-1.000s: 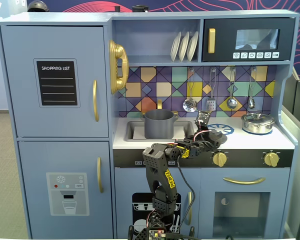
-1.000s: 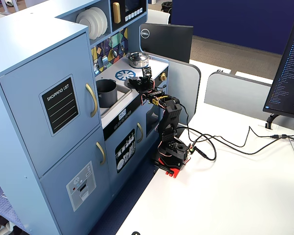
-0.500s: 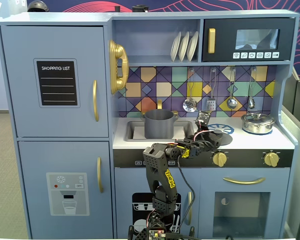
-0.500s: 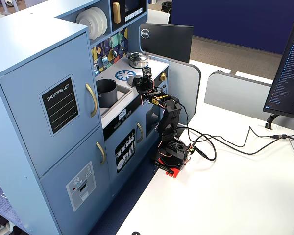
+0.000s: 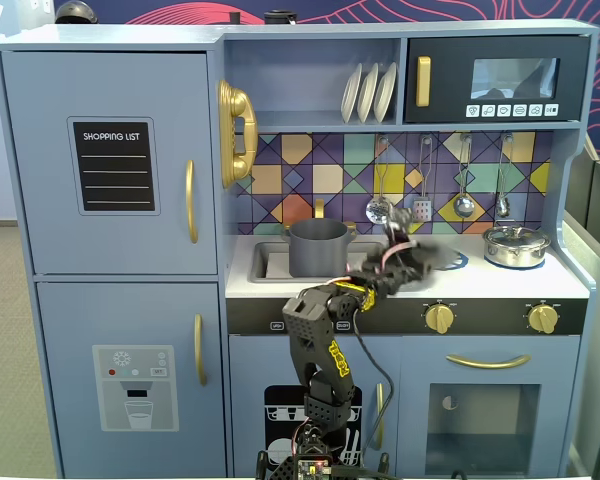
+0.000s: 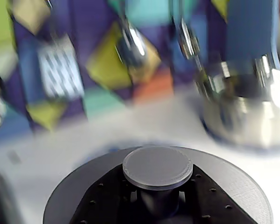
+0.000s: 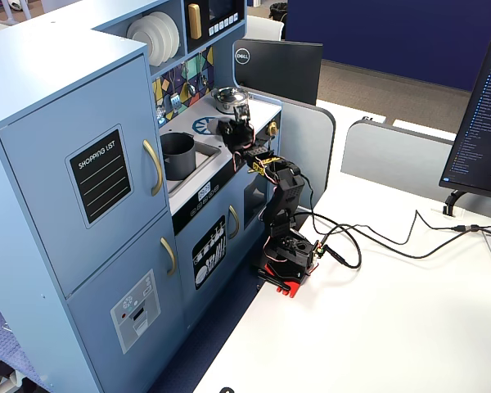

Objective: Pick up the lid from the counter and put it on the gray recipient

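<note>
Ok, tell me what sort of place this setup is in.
Probably an office or lab: a toy play kitchen stands against a white desk, with a computer monitor and a Dell screen nearby.

toy kitchen (image 5: 120, 200): light blue, gold handles | shopping-list board (image 5: 114, 166): on upper left door | white plates (image 5: 368, 92): upright on top shelf | utensils (image 5: 464, 178): hanging before coloured tile backsplash | shiny silver pot (image 5: 516, 245): lidded, right end of counter | Dell monitor (image 7: 278, 70): behind kitchen
</note>
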Controlling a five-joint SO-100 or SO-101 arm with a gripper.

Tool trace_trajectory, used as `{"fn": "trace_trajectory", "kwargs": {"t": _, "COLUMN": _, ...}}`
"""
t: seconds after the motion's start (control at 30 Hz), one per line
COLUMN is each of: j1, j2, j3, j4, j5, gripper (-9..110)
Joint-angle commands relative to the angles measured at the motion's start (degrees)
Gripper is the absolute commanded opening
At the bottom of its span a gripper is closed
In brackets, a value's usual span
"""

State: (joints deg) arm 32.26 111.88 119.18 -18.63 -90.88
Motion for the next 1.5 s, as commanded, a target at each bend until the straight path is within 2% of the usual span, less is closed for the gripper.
{"fn": "trace_trajectory", "kwargs": {"t": 0.0, "j1": -2.2, "j2": 7.47, "j3": -9.49, "j4": 5.45, "j5": 1.49, "gripper": 0}}
{"fn": "trace_trajectory", "kwargs": {"t": 0.27, "j1": -11.87, "j2": 13.27, "j3": -17.75, "j4": 18.9, "j5": 3.96, "gripper": 0}}
{"fn": "trace_trajectory", "kwargs": {"t": 0.67, "j1": -27.51, "j2": 14.77, "j3": -15.38, "j4": 21.62, "j5": 0.26, "gripper": 0}}
{"fn": "trace_trajectory", "kwargs": {"t": 1.47, "j1": -30.67, "j2": 14.33, "j3": -6.06, "j4": 16.79, "j5": -1.05, "gripper": 0}}
